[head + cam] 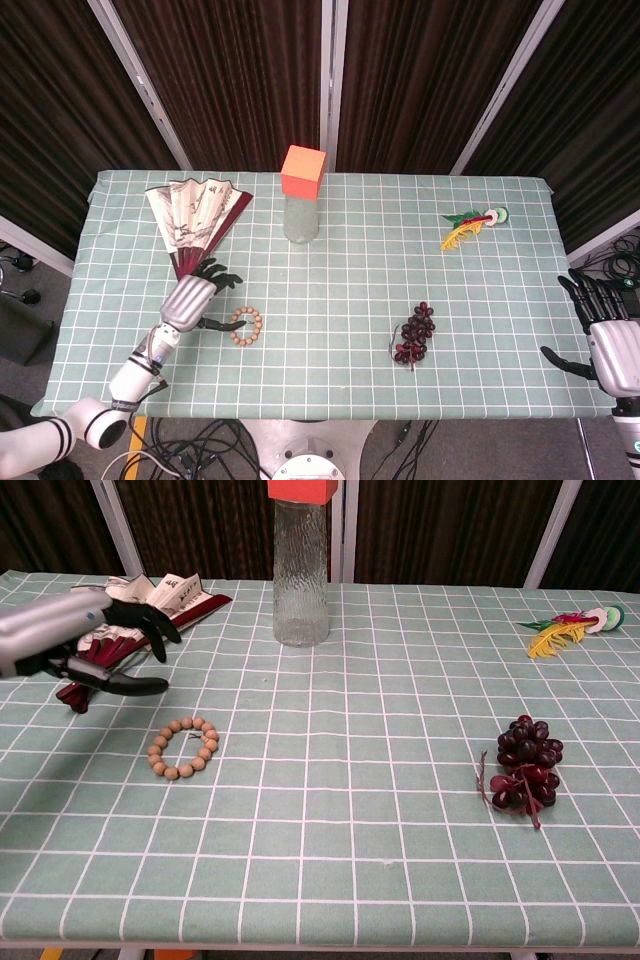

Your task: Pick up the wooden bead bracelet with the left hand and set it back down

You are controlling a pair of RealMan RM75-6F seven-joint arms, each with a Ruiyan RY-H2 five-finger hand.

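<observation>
The wooden bead bracelet (246, 327) (183, 747) lies flat as a ring on the green checked cloth, left of centre. My left hand (193, 298) (85, 640) hovers just left of it with its fingers spread, holding nothing and not touching the beads. My right hand (612, 340) stays off the table's right edge, fingers apart and empty; the chest view does not show it.
A folding fan (195, 213) (150, 595) lies behind the left hand. A glass bottle (301, 215) (300, 570) with an orange cube (303, 171) on top stands at back centre. Dark grapes (414, 335) (523, 763) lie right of centre, a feather ornament (470, 226) (567, 628) at back right.
</observation>
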